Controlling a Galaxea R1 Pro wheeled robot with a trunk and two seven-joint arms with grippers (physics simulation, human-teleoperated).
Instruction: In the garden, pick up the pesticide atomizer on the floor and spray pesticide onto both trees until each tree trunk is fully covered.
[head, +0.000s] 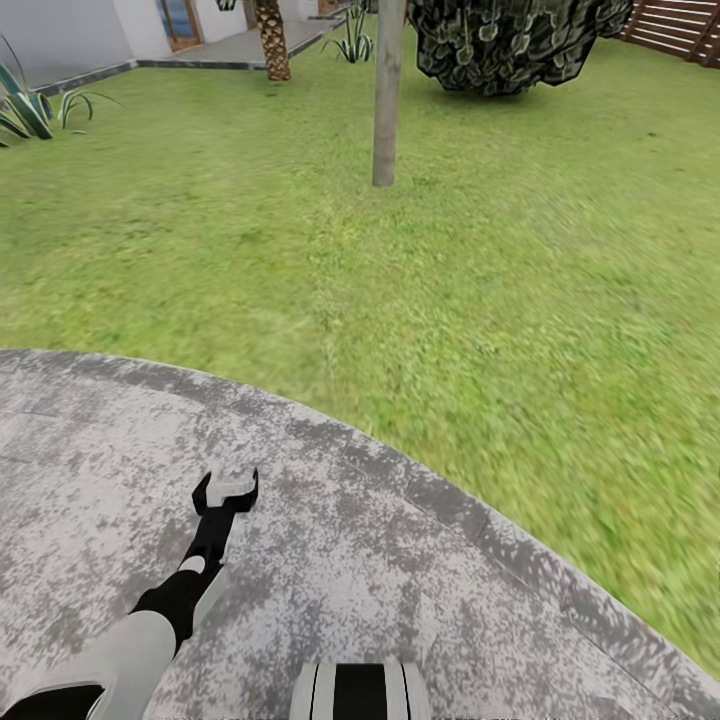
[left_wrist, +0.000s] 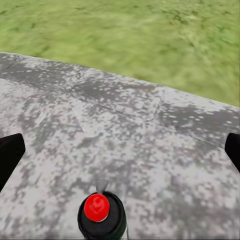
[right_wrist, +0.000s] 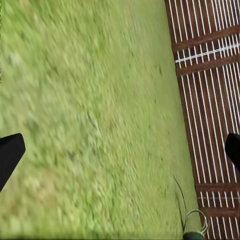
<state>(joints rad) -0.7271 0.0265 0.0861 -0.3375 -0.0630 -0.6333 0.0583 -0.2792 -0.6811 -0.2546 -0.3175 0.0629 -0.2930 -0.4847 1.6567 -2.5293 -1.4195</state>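
- The left gripper (head: 226, 492) hung low over the grey paved circle (head: 420, 600), fingers spread wide and pinching nothing.
- In the left wrist view the pesticide atomizer (left_wrist: 100, 216) sat at the bottom edge, not yet between those black fingers (left_wrist: 10, 155), red nozzle up, seemingly standing on the paving; I judged the arm was lined up for the grab.
- The right gripper (right_wrist: 120, 150) faced lawn and the slat fence (right_wrist: 210, 100), fingers apart, idle.
- Beyond, open grass (head: 450, 300) led unobstructed to a tree trunk (head: 387, 95), with a dark shrub (head: 510, 40) just behind.
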